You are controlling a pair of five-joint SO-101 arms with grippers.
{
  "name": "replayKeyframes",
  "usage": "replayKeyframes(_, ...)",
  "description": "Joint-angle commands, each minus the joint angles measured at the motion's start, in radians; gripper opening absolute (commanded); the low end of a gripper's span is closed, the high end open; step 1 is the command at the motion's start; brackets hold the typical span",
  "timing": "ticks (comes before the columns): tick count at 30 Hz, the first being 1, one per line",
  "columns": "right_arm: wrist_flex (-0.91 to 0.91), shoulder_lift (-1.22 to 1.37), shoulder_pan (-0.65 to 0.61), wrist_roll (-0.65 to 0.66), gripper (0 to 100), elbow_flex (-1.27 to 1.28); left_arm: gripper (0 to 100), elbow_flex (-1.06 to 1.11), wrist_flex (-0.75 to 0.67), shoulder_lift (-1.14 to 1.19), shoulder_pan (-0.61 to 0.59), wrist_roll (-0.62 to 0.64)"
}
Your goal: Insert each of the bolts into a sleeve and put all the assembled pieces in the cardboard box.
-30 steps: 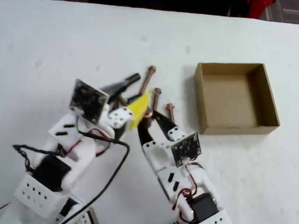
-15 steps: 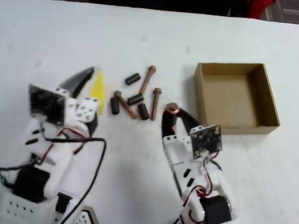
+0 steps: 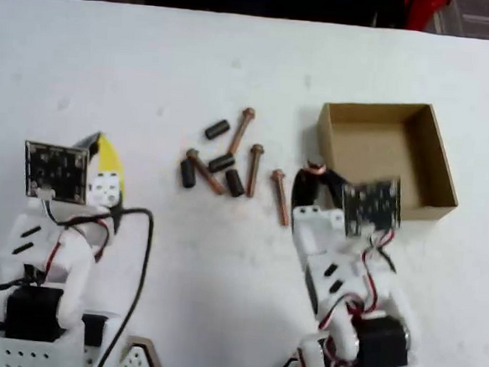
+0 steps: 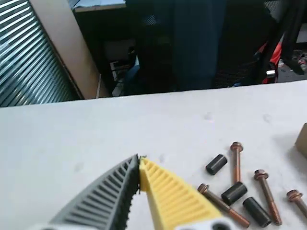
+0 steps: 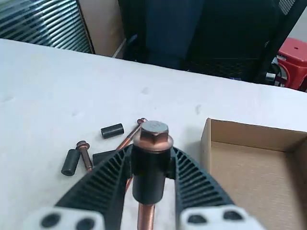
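Right gripper (image 5: 150, 152): black toothed jaws pinching a matte black sleeve (image 5: 147, 181) with a copper bolt (image 5: 153, 133) through it. The piece stands upright, its hex flange head sitting on top of the sleeve and the shank coming out below. The shank's end is cut off at the edge of the right wrist view. From the high view this gripper is just beside the left wall of the cardboard box (image 3: 368, 211), near its front corner, and only the bolt head peeks past the fingers. Left gripper (image 4: 139, 163): grey and yellow jaws pressed together at the tips, nothing between them, over the table (image 3: 236, 57) well left of the parts. Between the arms lie four loose bolts (image 3: 280, 197) and four loose sleeves (image 3: 216, 130), all flat and unassembled.
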Motion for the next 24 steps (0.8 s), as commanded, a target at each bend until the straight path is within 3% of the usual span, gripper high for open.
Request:
replayKeyframes(1, 0.004, 0.214, 0.021, 0.072, 1.7, -0.181, 2, 0.029, 0.014, -0.013, -0.085, -0.015)
replayKeyframes(6, -0.001, 0.467, 0.140, 0.083, 1.7, -0.324, 2, 0.163, 0.011, -0.013, -0.148, -0.114)
replayKeyframes(16, 0.002, 0.881, 0.320, 0.086, 1.7, -0.617, 2, 0.315, 0.005, -0.013, -0.163, -0.112)
replayKeyframes(24, 0.002, 1.225, 0.390, 0.086, 1.7, -0.813, 2, 0.486, -0.167, -0.013, -0.163, -0.107)
